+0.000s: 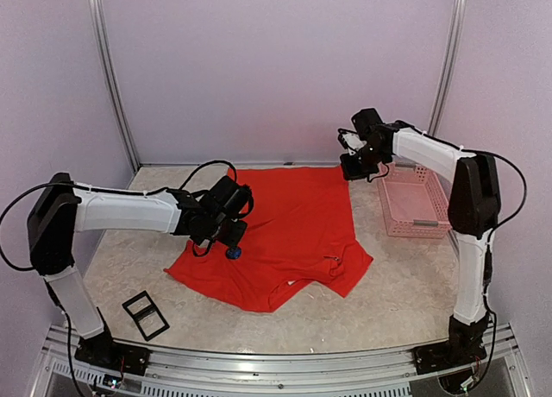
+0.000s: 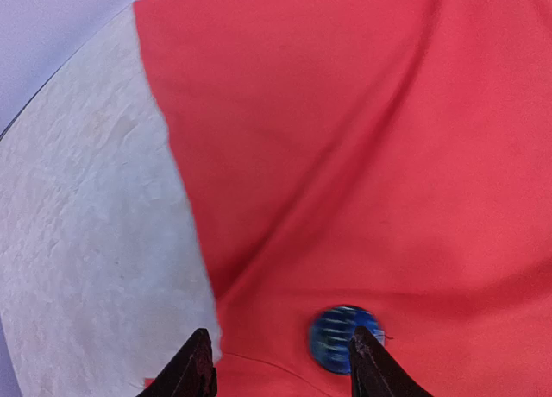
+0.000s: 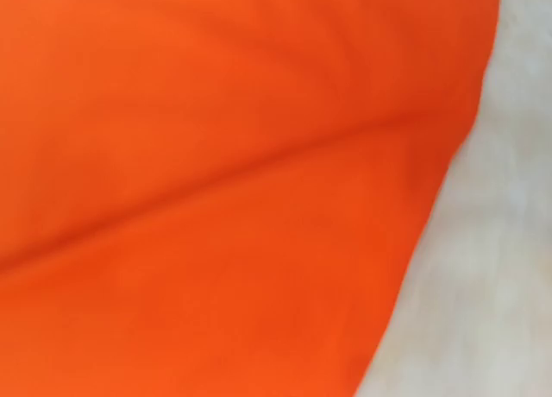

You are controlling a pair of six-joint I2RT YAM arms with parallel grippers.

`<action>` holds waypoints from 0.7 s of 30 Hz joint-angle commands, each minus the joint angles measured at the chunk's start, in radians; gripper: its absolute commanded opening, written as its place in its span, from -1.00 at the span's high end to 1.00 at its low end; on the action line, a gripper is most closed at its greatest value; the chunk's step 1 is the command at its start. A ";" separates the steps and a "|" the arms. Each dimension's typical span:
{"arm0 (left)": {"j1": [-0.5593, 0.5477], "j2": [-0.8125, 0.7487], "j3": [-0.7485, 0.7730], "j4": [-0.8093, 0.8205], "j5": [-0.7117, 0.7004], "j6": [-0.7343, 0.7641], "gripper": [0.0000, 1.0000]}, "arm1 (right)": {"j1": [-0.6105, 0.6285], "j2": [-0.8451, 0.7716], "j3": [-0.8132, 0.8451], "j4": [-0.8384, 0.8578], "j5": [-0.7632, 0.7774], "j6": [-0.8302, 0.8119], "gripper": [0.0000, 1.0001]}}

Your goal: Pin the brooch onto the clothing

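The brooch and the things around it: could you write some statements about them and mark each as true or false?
1. The brooch is blue and round. True.
2. The brooch lies in the pink basket. False: it is on the red clothing, beside one finger of the left gripper.
3. The pink basket stands on the right side of the clothing. True.
4. The left gripper's fingers touch each other. False: they stand apart, with cloth showing between them.
5. The black frame lies on the clothing. False: it lies on the table, apart from the clothing.
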 commanded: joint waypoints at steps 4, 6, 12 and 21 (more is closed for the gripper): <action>-0.318 -0.137 -0.136 -0.008 0.212 -0.247 0.01 | 0.117 -0.490 -0.636 -0.041 -0.028 0.144 0.67; -0.373 -0.137 -0.164 0.027 0.242 -0.280 -0.20 | 0.178 -0.582 -0.789 -0.025 -0.045 0.177 0.41; -0.421 -0.022 -0.129 0.053 0.226 -0.233 -0.36 | 0.313 -0.669 -1.005 0.073 -0.082 0.274 0.10; -0.421 0.040 -0.183 0.039 0.213 -0.239 0.11 | 0.427 -0.579 -1.090 0.175 -0.056 0.281 0.03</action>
